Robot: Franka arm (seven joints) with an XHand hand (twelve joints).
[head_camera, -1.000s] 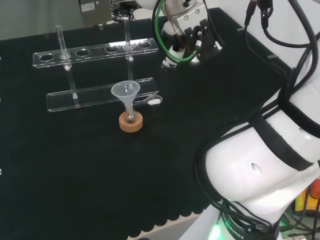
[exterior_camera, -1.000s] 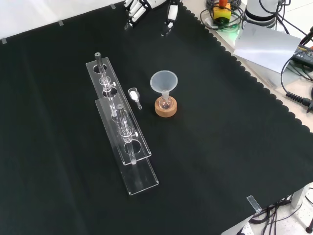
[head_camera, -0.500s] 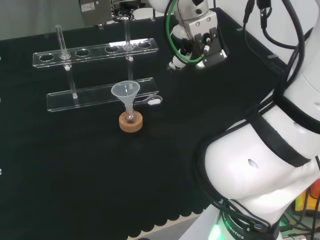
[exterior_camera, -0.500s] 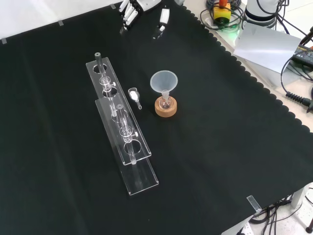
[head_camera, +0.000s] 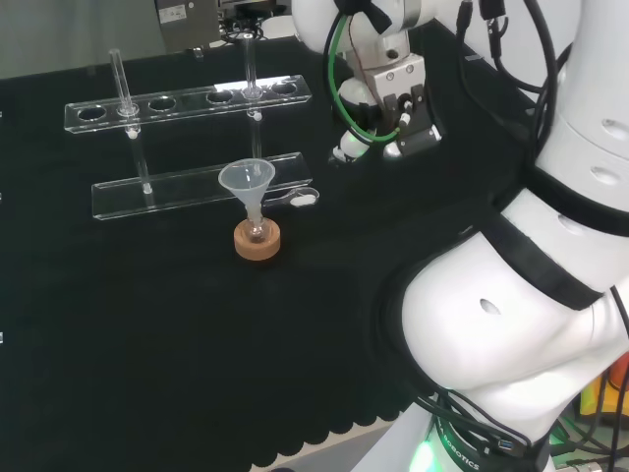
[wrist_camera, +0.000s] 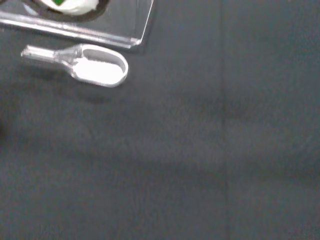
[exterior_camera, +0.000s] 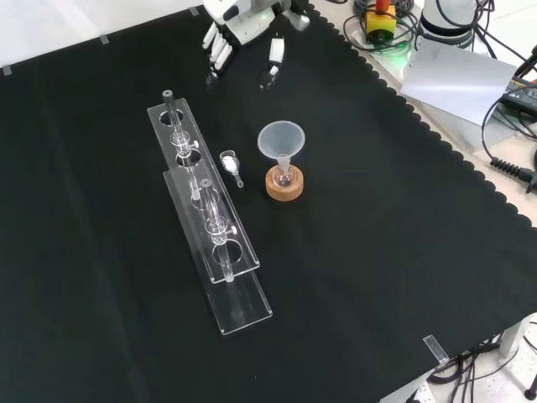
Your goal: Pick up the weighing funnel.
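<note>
The weighing funnel (head_camera: 303,198) is a small clear scoop with white powder in it. It lies on the black cloth by the end of the clear rack's base, close to the big funnel (head_camera: 248,182). In the front view the weighing funnel (exterior_camera: 229,162) lies between the rack and the big funnel. The hand (head_camera: 393,93) hangs above the cloth, to the right of and behind the scoop in the head view, open and holding nothing. In the front view the hand (exterior_camera: 239,25) is near the top, its fingers (exterior_camera: 216,52) pointing down at the cloth. The wrist view has the weighing funnel (wrist_camera: 95,67) lying beside the rack's corner.
A clear two-tier test tube rack (head_camera: 187,103) with glass tubes stands behind the funnels. The big funnel (exterior_camera: 280,140) stands in a small flask on a cork ring (exterior_camera: 284,185). The arm's white links (head_camera: 511,324) take up the right of the head view.
The hand has come nearer to the weighing funnel, lower in the front view and forward in the head view. The ware on the cloth has not moved.
</note>
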